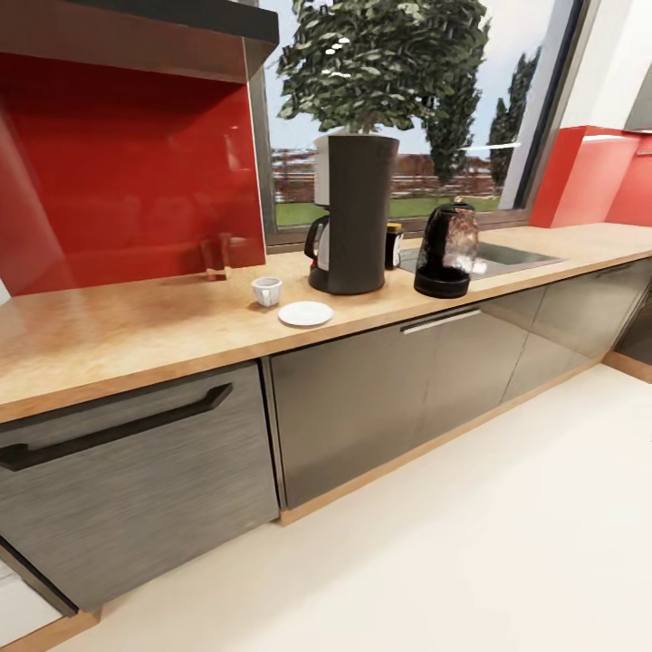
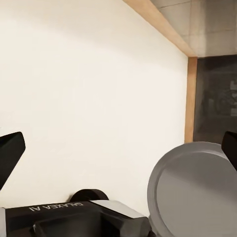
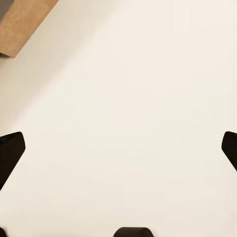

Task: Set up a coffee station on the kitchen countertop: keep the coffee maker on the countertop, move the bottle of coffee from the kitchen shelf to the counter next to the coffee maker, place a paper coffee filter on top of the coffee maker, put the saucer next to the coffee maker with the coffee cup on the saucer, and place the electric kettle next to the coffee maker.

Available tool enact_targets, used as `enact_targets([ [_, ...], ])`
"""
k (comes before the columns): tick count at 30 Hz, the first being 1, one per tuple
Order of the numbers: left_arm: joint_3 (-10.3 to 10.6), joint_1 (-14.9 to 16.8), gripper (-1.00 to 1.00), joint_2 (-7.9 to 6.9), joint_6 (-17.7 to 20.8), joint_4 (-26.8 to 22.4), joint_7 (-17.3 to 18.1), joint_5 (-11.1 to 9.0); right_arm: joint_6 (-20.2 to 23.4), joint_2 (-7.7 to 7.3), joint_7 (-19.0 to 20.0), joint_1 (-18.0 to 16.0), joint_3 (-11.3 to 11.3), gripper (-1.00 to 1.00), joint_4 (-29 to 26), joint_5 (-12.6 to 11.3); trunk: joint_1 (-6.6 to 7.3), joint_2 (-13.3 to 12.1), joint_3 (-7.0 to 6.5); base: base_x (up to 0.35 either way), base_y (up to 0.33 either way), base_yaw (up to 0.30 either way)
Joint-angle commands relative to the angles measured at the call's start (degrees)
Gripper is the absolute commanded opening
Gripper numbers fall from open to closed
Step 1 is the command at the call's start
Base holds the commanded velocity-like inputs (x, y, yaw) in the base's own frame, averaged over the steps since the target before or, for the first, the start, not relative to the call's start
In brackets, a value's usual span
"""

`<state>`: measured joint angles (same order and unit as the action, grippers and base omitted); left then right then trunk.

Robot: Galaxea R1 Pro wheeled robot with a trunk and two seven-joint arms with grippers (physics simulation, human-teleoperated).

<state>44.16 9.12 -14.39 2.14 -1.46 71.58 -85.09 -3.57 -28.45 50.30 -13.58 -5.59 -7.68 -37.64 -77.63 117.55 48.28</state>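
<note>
Cup (image 1: 266, 291) beside saucer (image 1: 305, 313) near tabletop (image 1: 109, 330) front edge, left of coffee maker (image 1: 353, 213); small, likely light, brittle, slick; take by rim. Left tool (image 2: 118, 148), right tool (image 3: 118, 148) spread, empty.

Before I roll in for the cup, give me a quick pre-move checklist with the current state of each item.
1. Coffee maker on the countertop: ok.
2. Electric kettle beside the maker: ok.
3. Coffee cup on the saucer: not ok, it stands on the counter beside it.
4. Dark jar behind the maker is the coffee bottle: cannot tell.
5. Paper filter on top of the maker: cannot tell.
6. Both grippers free: ok, left gripper and right gripper open, nothing held.
</note>
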Motion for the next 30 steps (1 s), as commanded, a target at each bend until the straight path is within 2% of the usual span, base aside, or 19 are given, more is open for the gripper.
enact_targets([
  [1,0.5,0.0,1.00,-0.02,0.2,0.0,0.1,-0.5,-0.4,-0.03,0.1,0.0,-0.5,1.00,0.1,-0.3,0.01,0.0,0.05,0.000,-0.012,0.000],
  [7,0.5,0.0,1.00,-0.02,0.2,0.0,0.1,-0.5,-0.3,-0.03,0.2,0.0,-0.5,1.00,0.1,-0.3,0.01,0.0,0.05,0.024,-0.085,0.000],
  [17,0.4,0.0,1.00,-0.02,0.2,0.0,0.1,-0.5,-0.3,0.01,0.3,0.0,-0.5,1.00,0.1,-0.3,0.01,0.0,0.05,0.094,-0.235,0.000],
  [30,0.4,0.0,1.00,-0.02,0.2,0.0,0.1,-0.5,-0.3,0.06,0.4,0.0,-0.5,1.00,0.1,-0.3,0.01,0.0,0.05,0.080,-0.028,0.000],
])
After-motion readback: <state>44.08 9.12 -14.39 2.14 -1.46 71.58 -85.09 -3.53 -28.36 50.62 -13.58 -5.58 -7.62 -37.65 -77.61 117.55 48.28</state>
